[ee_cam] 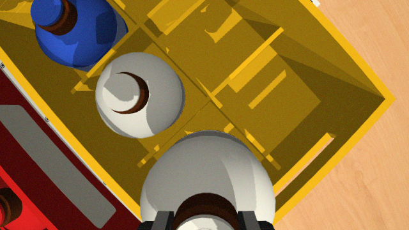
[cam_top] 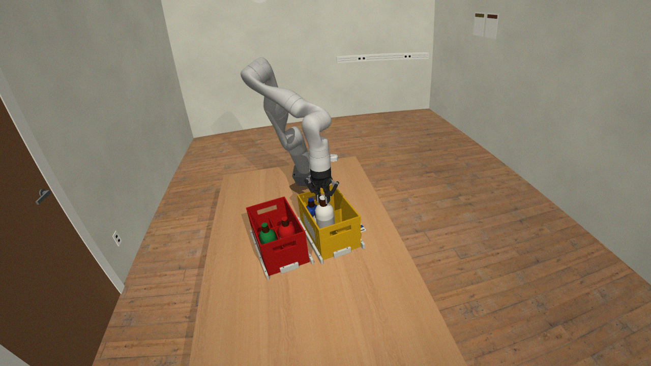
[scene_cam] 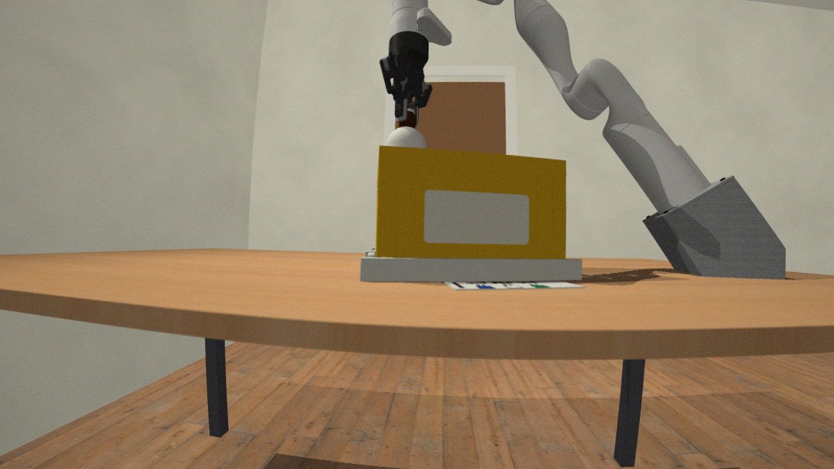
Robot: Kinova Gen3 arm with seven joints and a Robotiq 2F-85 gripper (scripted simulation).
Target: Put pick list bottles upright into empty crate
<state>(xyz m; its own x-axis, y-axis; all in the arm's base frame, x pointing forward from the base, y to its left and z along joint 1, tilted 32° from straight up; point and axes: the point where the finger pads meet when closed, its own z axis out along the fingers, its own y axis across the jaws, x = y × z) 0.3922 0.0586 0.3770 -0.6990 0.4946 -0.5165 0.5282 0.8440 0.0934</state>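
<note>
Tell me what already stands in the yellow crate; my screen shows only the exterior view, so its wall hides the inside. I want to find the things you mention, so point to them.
Observer: Besides the bottle in the pincer (cam_top: 322, 199) (scene_cam: 408, 113) (ee_cam: 206, 220), a blue bottle (cam_top: 311, 209) (ee_cam: 77, 41) and a white bottle (cam_top: 314, 219) (ee_cam: 137, 96) stand in the yellow crate (cam_top: 341, 243) (scene_cam: 402, 233) (ee_cam: 361, 131).
Operator: Give me the held bottle's (cam_top: 324, 213) (scene_cam: 406, 139) (ee_cam: 208, 169) place across the crate.
Observer: It is on the side nearer the red crate (cam_top: 284, 259) (ee_cam: 32, 179), in line with the other two.
Operator: Name what you see in the red crate.
Observer: A green bottle (cam_top: 266, 235) and a red bottle (cam_top: 286, 228) (ee_cam: 13, 204).
</note>
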